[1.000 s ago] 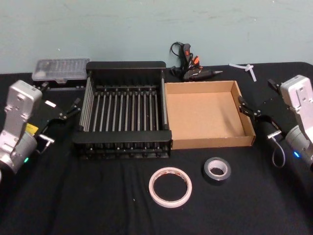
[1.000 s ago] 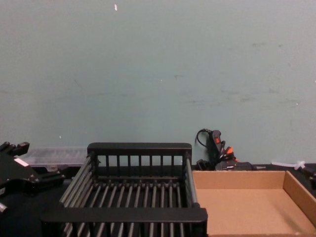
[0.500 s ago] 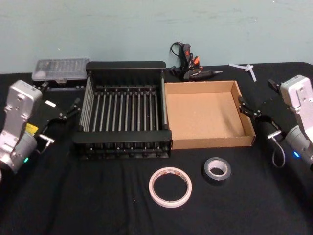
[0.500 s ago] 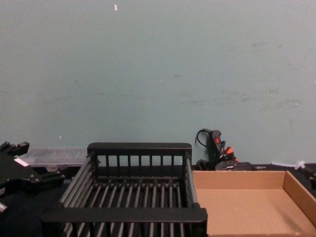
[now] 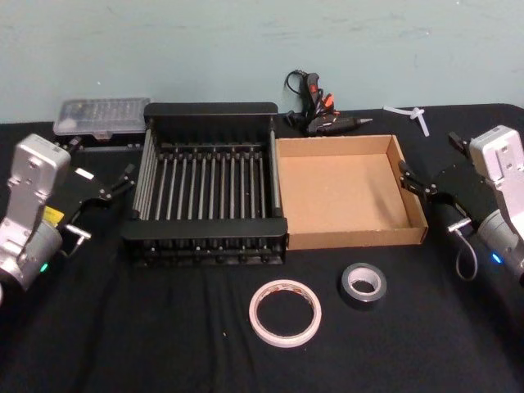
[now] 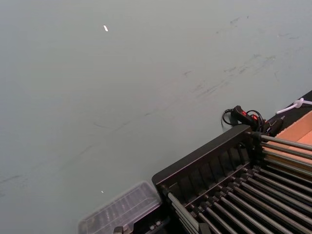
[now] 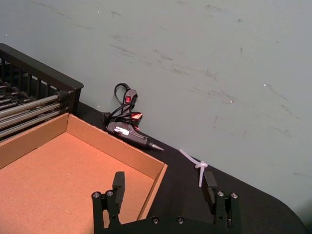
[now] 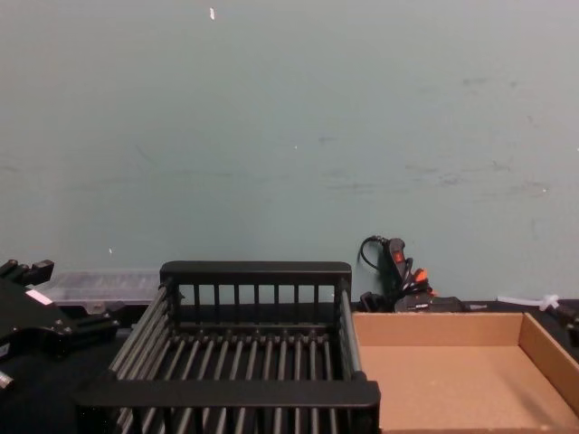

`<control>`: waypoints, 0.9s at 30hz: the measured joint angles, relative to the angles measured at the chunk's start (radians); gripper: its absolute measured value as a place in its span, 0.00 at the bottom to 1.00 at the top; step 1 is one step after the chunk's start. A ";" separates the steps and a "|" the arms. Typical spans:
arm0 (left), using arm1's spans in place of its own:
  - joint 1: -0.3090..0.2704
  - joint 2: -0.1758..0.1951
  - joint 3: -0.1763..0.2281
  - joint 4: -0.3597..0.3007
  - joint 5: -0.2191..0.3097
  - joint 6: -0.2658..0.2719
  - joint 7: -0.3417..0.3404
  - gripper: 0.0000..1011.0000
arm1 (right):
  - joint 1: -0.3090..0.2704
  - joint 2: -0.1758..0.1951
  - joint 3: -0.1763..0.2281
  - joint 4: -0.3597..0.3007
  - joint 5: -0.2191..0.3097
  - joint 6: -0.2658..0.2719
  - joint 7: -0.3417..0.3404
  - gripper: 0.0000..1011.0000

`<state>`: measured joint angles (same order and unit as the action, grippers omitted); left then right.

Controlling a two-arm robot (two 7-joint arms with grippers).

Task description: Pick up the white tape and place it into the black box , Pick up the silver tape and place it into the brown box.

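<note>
The left end effector waits with fingers apart beside the black box; the white tape lies flat on the worktop, well off toward the robot's right; it should descend straddling one wall of the ring; the right end effector, spread, sits beside the brown box, with the silver tape nearer the robot.

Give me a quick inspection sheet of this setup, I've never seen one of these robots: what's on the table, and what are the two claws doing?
Surface: black cloth table.
Job's things: white tape and silver tape lie flat at the front, apart; black box and brown box sit side by side behind them, nothing inside either.
Clutter: glue gun, clear plastic case, white cable tie along the back.
Grippers: left gripper beside the black box, right gripper open at the brown box's far-right corner; both hold nothing.
Cables: glue gun's coiled cord; grey loop at right wrist.
Surroundings: plain teal wall.
</note>
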<state>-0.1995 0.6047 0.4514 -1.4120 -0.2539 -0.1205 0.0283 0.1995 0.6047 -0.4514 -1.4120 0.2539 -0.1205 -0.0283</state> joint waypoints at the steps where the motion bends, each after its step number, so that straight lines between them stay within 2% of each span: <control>1: 0.000 0.000 0.000 0.000 0.000 0.000 0.000 0.99 | 0.000 0.000 0.000 0.000 0.000 0.000 0.000 0.99; 27: 0.000 0.000 0.000 0.000 0.000 0.000 0.000 0.99 | -0.001 -0.001 0.003 0.000 0.000 0.000 0.003 0.99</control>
<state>-0.1995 0.6047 0.4514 -1.4120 -0.2539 -0.1205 0.0283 0.1982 0.6036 -0.4483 -1.4123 0.2538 -0.1205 -0.0253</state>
